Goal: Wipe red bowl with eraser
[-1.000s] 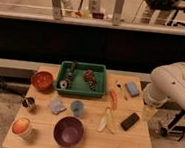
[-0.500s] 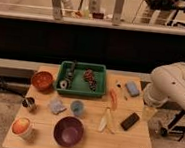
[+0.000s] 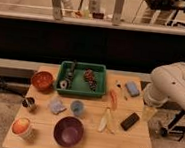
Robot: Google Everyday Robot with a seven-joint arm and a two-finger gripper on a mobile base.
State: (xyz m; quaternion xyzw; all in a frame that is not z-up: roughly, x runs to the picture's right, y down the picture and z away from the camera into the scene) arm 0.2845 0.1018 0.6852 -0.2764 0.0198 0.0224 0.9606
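Note:
The red bowl (image 3: pixel 42 80) sits at the table's left edge, left of the green tray. The eraser (image 3: pixel 130 121), a small flat black block, lies at an angle on the right part of the table. My gripper (image 3: pixel 148 113) hangs from the white arm (image 3: pixel 172 87) at the table's right edge, just up and right of the eraser and not touching it. It is open, with nothing in it. The red bowl is far to its left, across the table.
The green tray (image 3: pixel 82 79) holds several items at the back centre. A light blue pad (image 3: pixel 132 88), an orange carrot-like piece (image 3: pixel 114 98) and a banana (image 3: pixel 105 121) lie near the eraser. A purple bowl (image 3: pixel 69 131), blue cup (image 3: pixel 77 107), crumpled wrapper (image 3: pixel 57 105), metal cup (image 3: pixel 28 103) and orange container (image 3: pixel 22 128) fill the left.

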